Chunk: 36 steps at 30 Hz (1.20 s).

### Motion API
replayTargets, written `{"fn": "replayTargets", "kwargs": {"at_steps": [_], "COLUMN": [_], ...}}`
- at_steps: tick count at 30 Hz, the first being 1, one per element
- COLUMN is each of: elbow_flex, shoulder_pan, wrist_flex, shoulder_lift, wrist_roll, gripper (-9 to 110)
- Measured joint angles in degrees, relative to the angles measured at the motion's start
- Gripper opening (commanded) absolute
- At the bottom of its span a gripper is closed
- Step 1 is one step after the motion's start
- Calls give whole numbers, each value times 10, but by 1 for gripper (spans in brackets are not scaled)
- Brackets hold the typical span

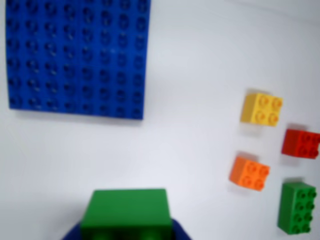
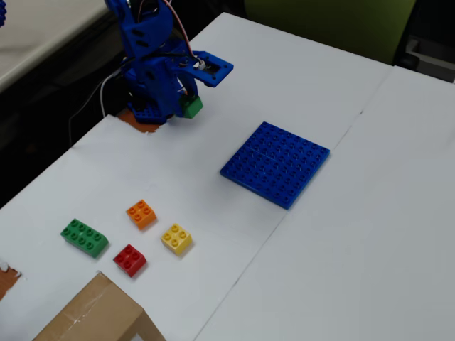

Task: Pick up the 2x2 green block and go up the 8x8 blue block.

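Table edges: in the fixed view the white table point(image 2: 298, 78) ends at the left in a slanting edge beside my base, with dark floor beyond; a seam runs down the surface to the right of the plate.
Open room: a wide bare stretch of white lies between my gripper point(image 2: 186, 105) and the 8x8 blue block point(image 2: 276, 163), and bare table continues past the plate to the right.
8x8 blue block: lying flat mid-table, well apart from everything else; in the wrist view point(image 1: 75, 57) it fills the upper left, its near edge clear of my load.
Loose bricks: the orange brick point(image 2: 141, 213), yellow brick point(image 2: 176, 239), red brick point(image 2: 130, 259) and long green brick point(image 2: 84, 237) sit grouped at the front left, near one another but not touching, well apart from the plate.
Cardboard box: its corner point(image 2: 99, 316) pokes in at the bottom edge, near the red brick.
My arm: folded close over my base at the table's far-left edge, gripper pointing down and toward the plate.
My gripper: clamped on the 2x2 green block point(image 2: 190, 106), held off the table; in the wrist view the block point(image 1: 126, 212) sits at the bottom centre with blue jaw tips on either side.
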Motion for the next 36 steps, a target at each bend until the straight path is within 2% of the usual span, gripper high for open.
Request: {"fn": "replayTargets", "kwargs": {"at_steps": [4,7,16,24,36], "elbow_flex": [0,-20,-391,-533,-552], "shoulder_pan": [-83,-123,-169,-189,-203], "wrist_flex": [-40,-69,69,74,76], "shoulder_lift": [0,-21,-276,-422,-497], "wrist_roll": [126,171,183,221,243], "gripper": [0,0,0,0,0]}}
